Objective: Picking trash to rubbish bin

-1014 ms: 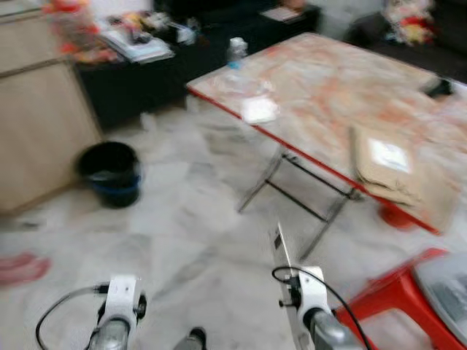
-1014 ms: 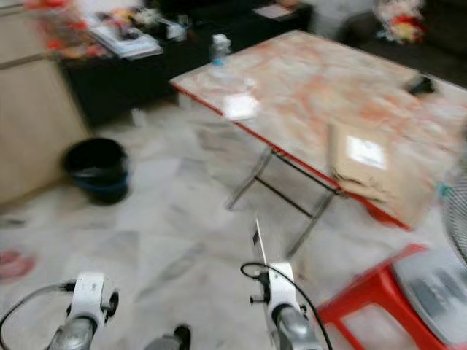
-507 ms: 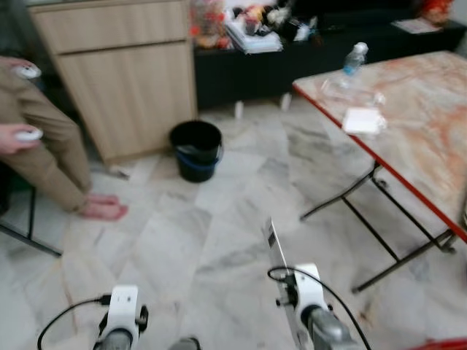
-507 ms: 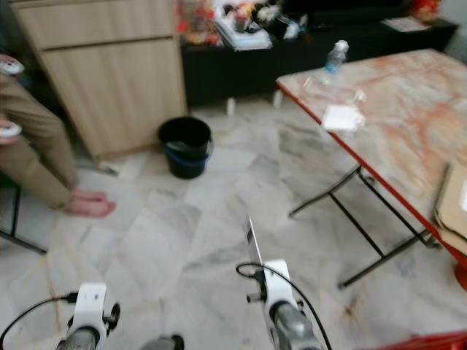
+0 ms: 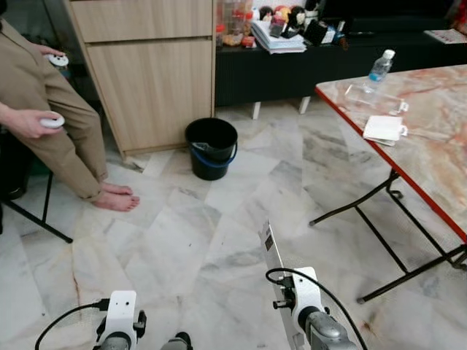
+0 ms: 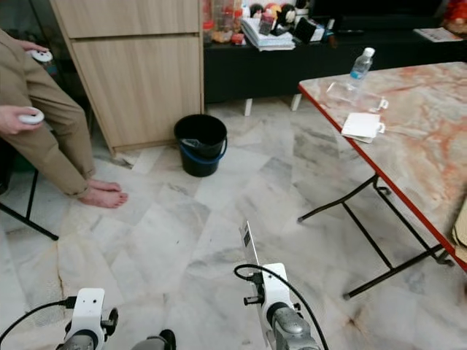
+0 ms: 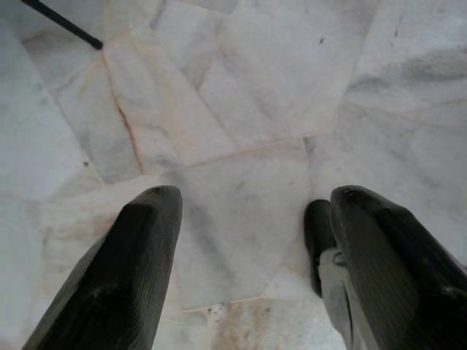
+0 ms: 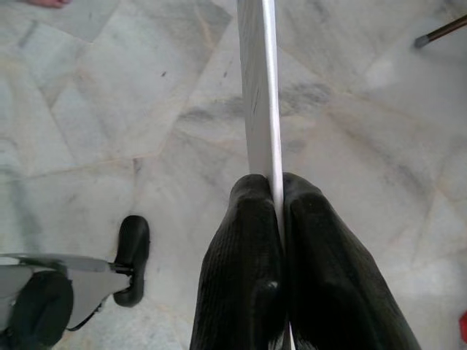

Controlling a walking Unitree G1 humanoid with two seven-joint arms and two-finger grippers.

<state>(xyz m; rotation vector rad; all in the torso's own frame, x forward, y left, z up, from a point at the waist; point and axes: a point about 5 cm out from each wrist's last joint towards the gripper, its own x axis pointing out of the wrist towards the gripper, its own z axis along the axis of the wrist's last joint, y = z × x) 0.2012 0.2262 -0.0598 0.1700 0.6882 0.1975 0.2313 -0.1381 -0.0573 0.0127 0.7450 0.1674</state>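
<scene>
My right gripper (image 8: 277, 197) is shut on a thin flat white card-like piece of trash (image 8: 259, 95); in the head views that trash (image 5: 271, 246) sticks up edge-on from the right wrist at the bottom. A black bucket-style rubbish bin (image 5: 211, 148) with a blue band stands on the marble floor ahead, by the wooden cabinet. My left gripper (image 7: 248, 211) is open over bare floor, holding nothing.
A person (image 5: 44, 124) in tan trousers sits barefoot at the left, holding white controllers. A folding table (image 5: 430, 146) with red edge is at the right, bearing a water bottle (image 5: 379, 67) and a white packet (image 5: 384, 129). A wooden cabinet (image 5: 146, 73) and black shelf (image 5: 292, 65) stand behind.
The camera has swung left: the table slid to the right, the bin and cabinet came toward the centre, and the person came into view. My right gripper still holds the flat trash.
</scene>
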